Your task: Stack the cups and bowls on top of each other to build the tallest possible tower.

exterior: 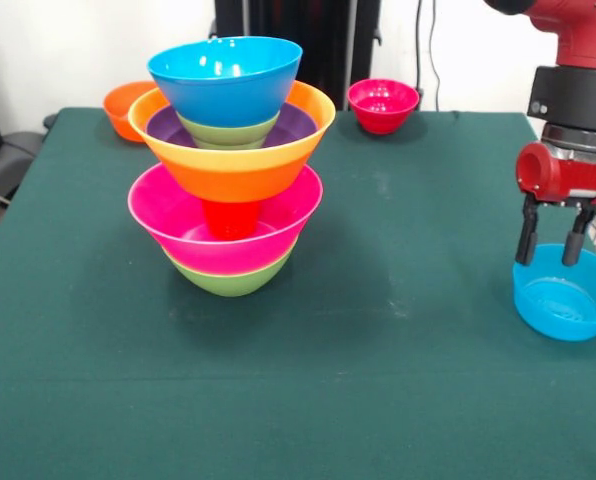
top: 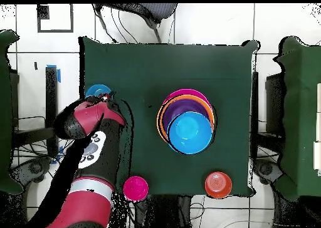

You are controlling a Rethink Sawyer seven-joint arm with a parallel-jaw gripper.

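The tower [exterior: 233,170] stands left of the table's middle: a green bowl [exterior: 233,278] lowest, then a pink bowl [exterior: 178,215], the red cup [exterior: 230,217], a wide orange bowl [exterior: 238,165], a purple bowl [exterior: 296,125], a green bowl and a blue bowl [exterior: 225,78] on top. From above it shows as nested rings [top: 187,122]. A small blue bowl [exterior: 566,298] sits at the table's right edge, also seen in the overhead view [top: 96,91]. My gripper [exterior: 550,258] is open and empty, its fingertips [exterior: 524,245] just over that bowl's far rim. In the overhead view it [top: 105,101] is beside the bowl.
A small orange bowl [exterior: 123,108] sits at the back left corner, seen from above as well [top: 217,185]. A small red-pink bowl [exterior: 382,106] sits at the back, right of the tower, also in the overhead view [top: 135,188]. The green tablecloth [exterior: 398,330] ends close beside the blue bowl.
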